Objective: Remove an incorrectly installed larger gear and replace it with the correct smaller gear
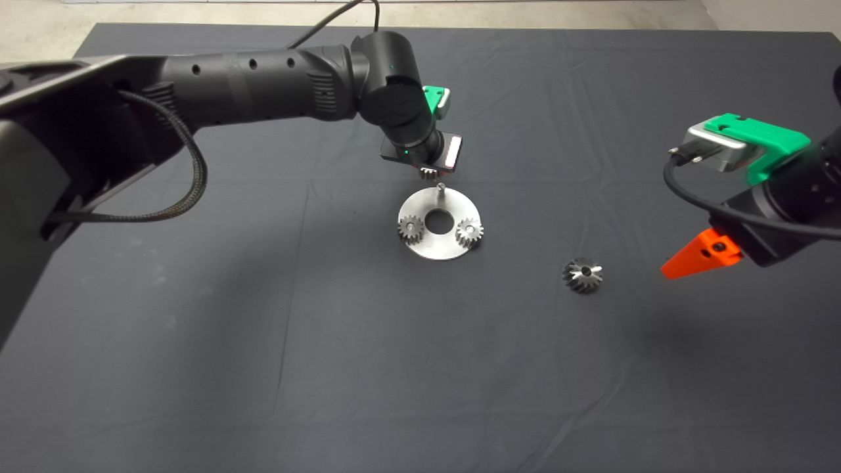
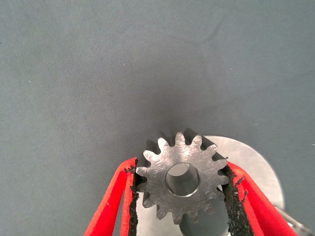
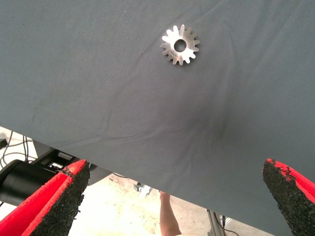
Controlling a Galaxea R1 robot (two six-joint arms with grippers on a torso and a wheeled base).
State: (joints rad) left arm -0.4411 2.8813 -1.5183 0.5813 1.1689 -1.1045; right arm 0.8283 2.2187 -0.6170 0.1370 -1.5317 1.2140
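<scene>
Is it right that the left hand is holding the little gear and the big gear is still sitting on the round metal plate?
Not quite. The left hand does hold the little gear, but the big gear is not on the round metal plate. The head view shows it lying on the dark mat beside the plate, nearer the right hand.

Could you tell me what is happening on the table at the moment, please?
The left tool is shut on the smaller gear, holding it just beyond the round plate, near the bare pin. The larger gear lies on the mat, already removed. The right tool waits open at the right.
</scene>
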